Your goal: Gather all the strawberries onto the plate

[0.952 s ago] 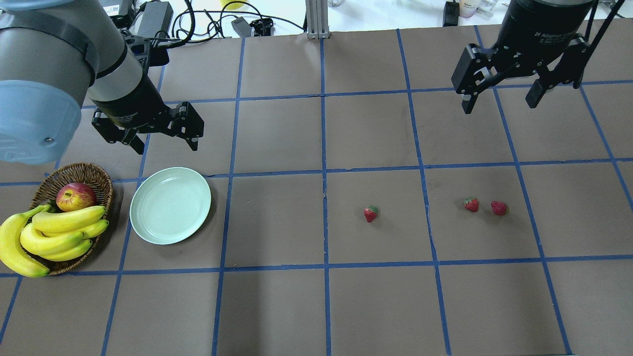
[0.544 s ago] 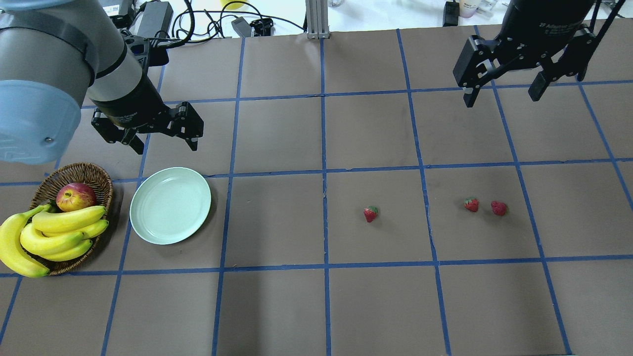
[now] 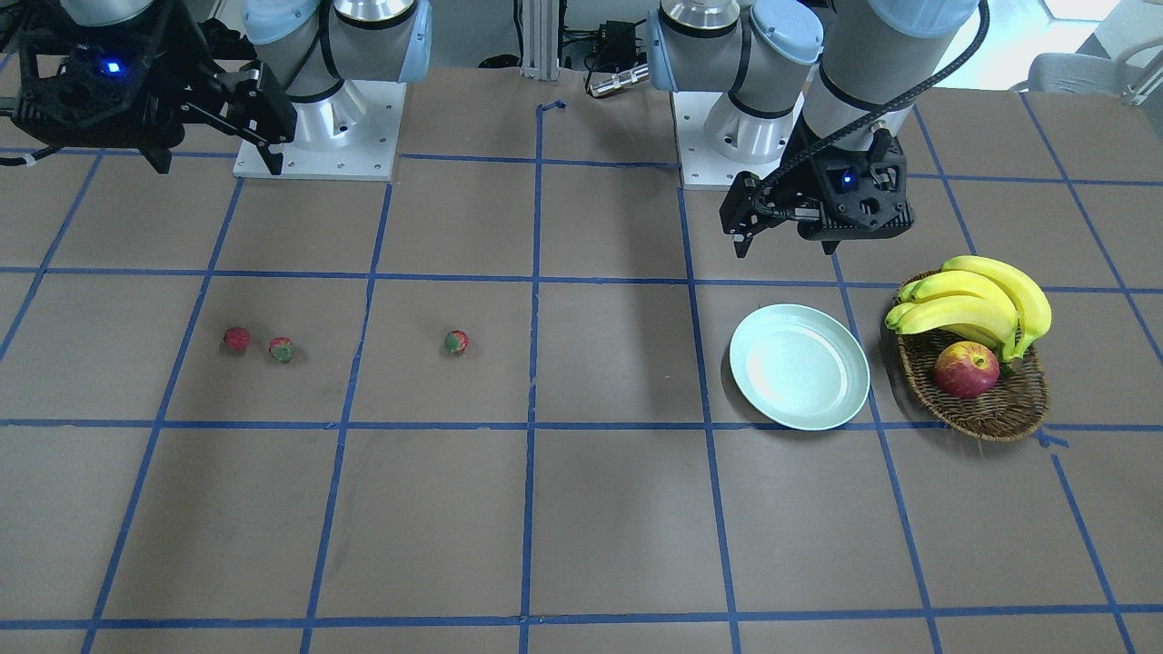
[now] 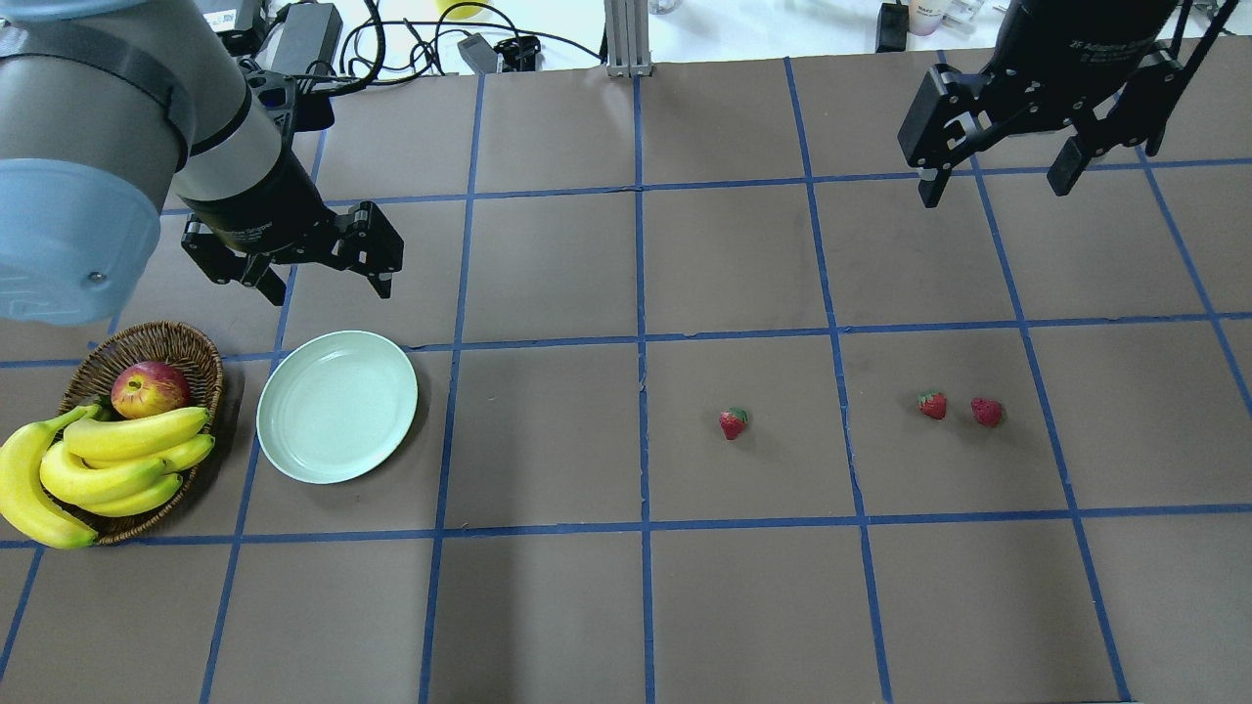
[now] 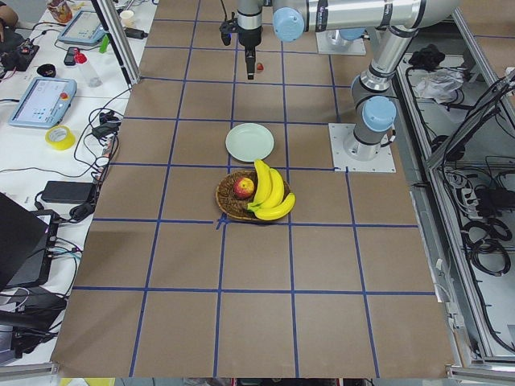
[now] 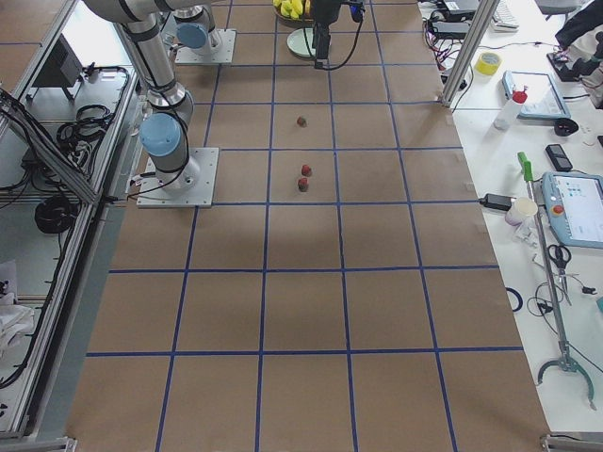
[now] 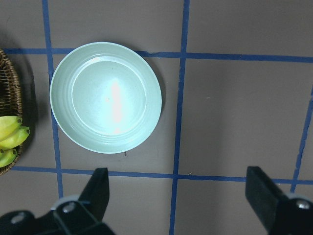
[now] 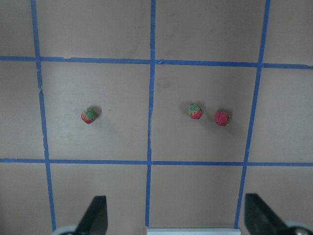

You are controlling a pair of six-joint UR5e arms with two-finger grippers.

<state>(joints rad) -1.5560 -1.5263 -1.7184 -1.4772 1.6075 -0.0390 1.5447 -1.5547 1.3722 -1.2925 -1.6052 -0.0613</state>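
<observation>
Strawberries (image 4: 932, 405) on table (image 4: 548, 587), well apart from right end effector (image 4: 993, 193)

Both arms are silver-grey metal tubes (image 3: 863, 64) joined by rounded joints with pale blue plastic caps (image 4: 59, 235), one cap carrying a small screw (image 4: 96, 278). Each arm stands on a square white base plate (image 3: 363, 154) dotted with dark bolts. A thin black cable (image 3: 911, 90) trails along the left arm, and a dark grey strap (image 4: 98, 64) bands it. The black two-finger left gripper (image 4: 323, 284) and the matching right gripper (image 4: 995, 191) have angular linkages and white lettering (image 4: 1105, 46) on their round bodies. A small blue light (image 3: 847, 179) glows on each black wrist housing (image 3: 863, 207).
</observation>
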